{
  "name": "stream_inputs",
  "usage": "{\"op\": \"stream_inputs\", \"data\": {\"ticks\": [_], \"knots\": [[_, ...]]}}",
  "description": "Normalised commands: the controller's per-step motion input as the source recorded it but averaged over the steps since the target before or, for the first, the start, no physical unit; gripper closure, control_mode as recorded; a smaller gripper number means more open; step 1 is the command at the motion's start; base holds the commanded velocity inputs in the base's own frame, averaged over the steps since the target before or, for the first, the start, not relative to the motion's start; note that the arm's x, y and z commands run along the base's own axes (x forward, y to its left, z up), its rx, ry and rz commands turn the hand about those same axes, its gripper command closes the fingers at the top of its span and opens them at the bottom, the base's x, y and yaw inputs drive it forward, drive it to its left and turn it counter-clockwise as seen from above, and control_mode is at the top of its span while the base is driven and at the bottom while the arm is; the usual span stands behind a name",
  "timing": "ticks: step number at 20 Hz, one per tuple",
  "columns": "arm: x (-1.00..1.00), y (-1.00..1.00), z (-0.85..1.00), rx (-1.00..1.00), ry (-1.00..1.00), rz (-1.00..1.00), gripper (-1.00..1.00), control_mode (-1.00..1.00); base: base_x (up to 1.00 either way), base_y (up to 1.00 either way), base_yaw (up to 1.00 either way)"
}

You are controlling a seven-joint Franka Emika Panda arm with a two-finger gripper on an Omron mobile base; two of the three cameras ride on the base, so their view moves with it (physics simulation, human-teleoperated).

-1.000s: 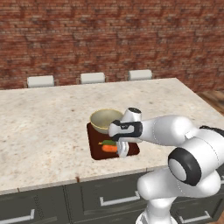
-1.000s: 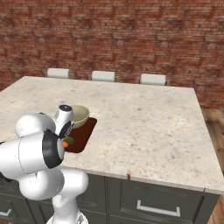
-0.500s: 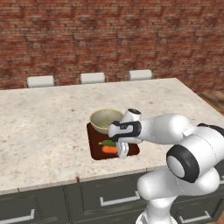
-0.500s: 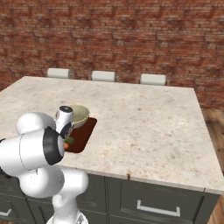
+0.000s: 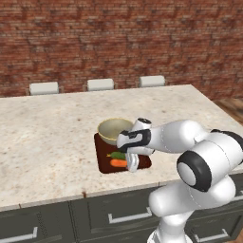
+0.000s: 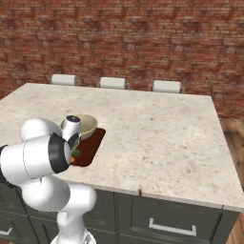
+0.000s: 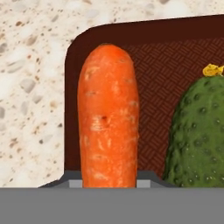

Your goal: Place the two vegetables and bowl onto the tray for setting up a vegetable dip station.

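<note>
The dark reddish-brown tray [image 5: 101, 157] lies near the counter's front edge. The beige bowl [image 5: 114, 129] stands on its far end. The orange carrot [image 5: 117, 163] and the dark-green cucumber [image 5: 116, 155] lie side by side on the near end. My gripper [image 5: 133, 165] reaches down at the carrot's right end. In the hand view the carrot [image 7: 108, 127] runs up from between my fingertips [image 7: 72, 177], which close on its sides, with the cucumber [image 7: 199, 135] to its right on the tray [image 7: 153, 70]. The right base view shows the bowl [image 6: 86, 125] and tray [image 6: 93, 145] beyond my arm.
The speckled stone counter [image 5: 52, 137] stretches wide on both sides of the tray. Three white chair backs [image 5: 100, 84] line its far edge before a brick wall. Dark drawers [image 5: 123, 216] sit under the front edge.
</note>
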Motion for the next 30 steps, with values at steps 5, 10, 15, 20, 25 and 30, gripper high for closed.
{"op": "stream_inputs", "data": {"ticks": [5,10,15,20,25,30], "knots": [[0.05,0.00,-0.01,0.00,0.00,0.00,1.00,-1.00,0.00,0.00,0.00],[0.00,0.00,-0.06,0.00,0.00,0.00,-1.00,-1.00,0.00,0.00,0.00],[0.01,0.01,-0.10,0.00,0.01,0.00,-1.00,-1.00,0.00,0.00,0.00],[0.00,0.00,0.00,0.00,0.00,0.00,-1.00,-1.00,0.00,0.00,0.00],[-0.05,-0.01,0.05,0.00,0.00,0.00,-1.00,-1.00,0.00,0.00,0.00],[-0.24,-0.01,0.11,0.00,0.07,-0.05,-1.00,-1.00,0.00,0.00,0.00]]}}
